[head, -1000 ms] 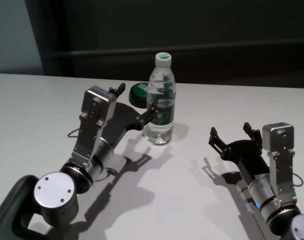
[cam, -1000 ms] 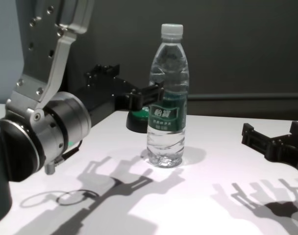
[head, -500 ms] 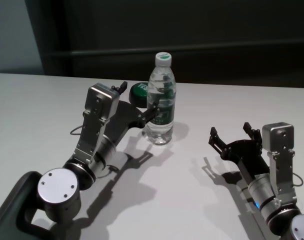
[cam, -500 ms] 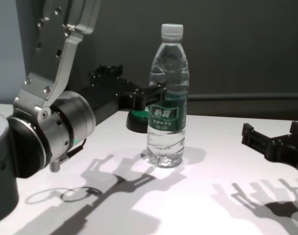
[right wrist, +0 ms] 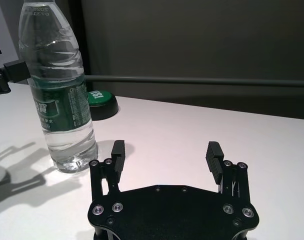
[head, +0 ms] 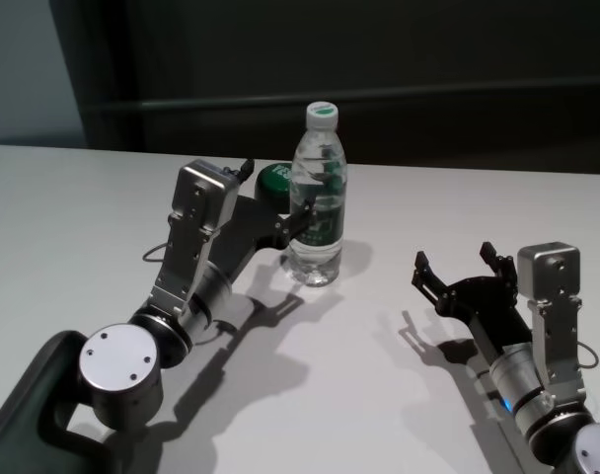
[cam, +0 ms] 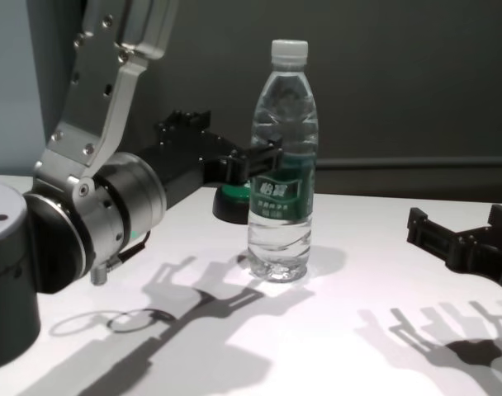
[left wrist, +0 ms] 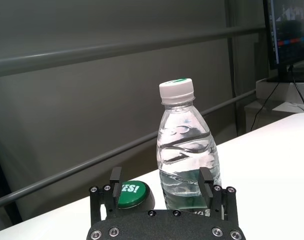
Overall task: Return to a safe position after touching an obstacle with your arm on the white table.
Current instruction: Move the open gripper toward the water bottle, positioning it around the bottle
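I hold the left end effector (head: 272, 201) with its fingers apart and empty, one fingertip (cam: 266, 153) touching or nearly touching the obstacle (head: 317, 197), which stands upright on the white desk (head: 379, 375) directly ahead. I judge this bottle light, thin-walled, smooth and tall: a sideways nudge could tip it, and any grip belongs at the labelled waist. Beyond the end effector, just beside the bottle, sits a green dome button (left wrist: 129, 193). Against the earlier frames, my left elbow has swung inward while the bottle has not shifted. The right end effector (head: 460, 268) rests spread open, well apart.
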